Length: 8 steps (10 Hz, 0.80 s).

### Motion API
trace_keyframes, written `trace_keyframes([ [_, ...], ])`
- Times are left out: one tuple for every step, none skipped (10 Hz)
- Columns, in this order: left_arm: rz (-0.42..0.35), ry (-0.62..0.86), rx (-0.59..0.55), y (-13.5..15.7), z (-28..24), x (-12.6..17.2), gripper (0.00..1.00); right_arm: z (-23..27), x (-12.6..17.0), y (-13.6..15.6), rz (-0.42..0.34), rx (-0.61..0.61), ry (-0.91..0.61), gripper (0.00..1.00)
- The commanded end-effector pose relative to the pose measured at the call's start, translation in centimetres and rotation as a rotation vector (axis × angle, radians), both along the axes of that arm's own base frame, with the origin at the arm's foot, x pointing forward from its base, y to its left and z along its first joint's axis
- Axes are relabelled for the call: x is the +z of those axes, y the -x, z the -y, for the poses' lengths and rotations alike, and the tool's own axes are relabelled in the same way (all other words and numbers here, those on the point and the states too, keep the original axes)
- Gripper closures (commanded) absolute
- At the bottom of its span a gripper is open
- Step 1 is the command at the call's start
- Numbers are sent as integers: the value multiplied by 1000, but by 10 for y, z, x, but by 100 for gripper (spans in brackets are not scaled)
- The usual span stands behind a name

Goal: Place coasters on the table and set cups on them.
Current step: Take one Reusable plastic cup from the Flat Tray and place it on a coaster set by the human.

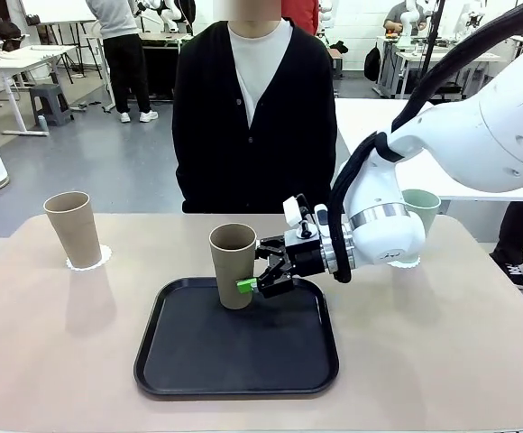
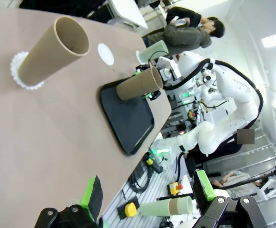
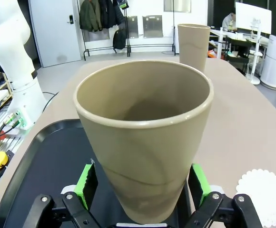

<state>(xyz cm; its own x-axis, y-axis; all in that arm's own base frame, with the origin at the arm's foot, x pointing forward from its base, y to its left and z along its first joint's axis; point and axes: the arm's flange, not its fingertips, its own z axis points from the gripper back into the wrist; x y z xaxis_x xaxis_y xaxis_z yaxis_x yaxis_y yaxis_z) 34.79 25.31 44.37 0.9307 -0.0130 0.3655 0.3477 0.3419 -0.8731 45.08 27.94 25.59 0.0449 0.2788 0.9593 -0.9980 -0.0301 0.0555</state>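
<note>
Beige cup (image 1: 233, 263) stood on tray (image 1: 180, 365), 2 cups beyond the tray sat on coasters; 1 coaster (image 3: 263, 196) empty. Right gripper (image 1: 254, 286) straddled it, jaws wide, unclamped.

A beige cup (image 1: 233, 264) on the black tray (image 1: 180, 361) stands between the spread fingers of the right hand (image 1: 260, 274), blocking the way forward, while bare table (image 1: 424, 361) lies open behind and beside it, a vacant coaster (image 3: 263, 195) nearby.
</note>
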Motion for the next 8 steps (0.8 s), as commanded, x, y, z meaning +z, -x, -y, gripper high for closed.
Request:
trace_keyframes([
  [6, 1, 2, 1, -1, 2, 0, -15, -8, -7, 21, -11, 8, 0],
  [6, 1, 2, 1, -1, 2, 0, -21, -10, -8, 14, -3, 16, 0],
  [6, 1, 2, 1, -1, 2, 0, -26, -12, -10, 6, 5, 27, 0],
  [6, 1, 2, 1, -1, 2, 0, -31, -14, -12, 17, 9, 26, 0],
  [6, 1, 2, 1, -1, 2, 0, -34, -15, -12, 17, 13, 19, 11],
  [6, 1, 2, 1, -1, 2, 0, -34, -16, -14, 19, 20, 23, 59],
  [6, 1, 2, 1, -1, 2, 0, -35, -16, -13, 22, 19, 21, 70],
  [6, 1, 2, 1, -1, 2, 0, -35, -17, -14, 22, 15, 19, 100],
])
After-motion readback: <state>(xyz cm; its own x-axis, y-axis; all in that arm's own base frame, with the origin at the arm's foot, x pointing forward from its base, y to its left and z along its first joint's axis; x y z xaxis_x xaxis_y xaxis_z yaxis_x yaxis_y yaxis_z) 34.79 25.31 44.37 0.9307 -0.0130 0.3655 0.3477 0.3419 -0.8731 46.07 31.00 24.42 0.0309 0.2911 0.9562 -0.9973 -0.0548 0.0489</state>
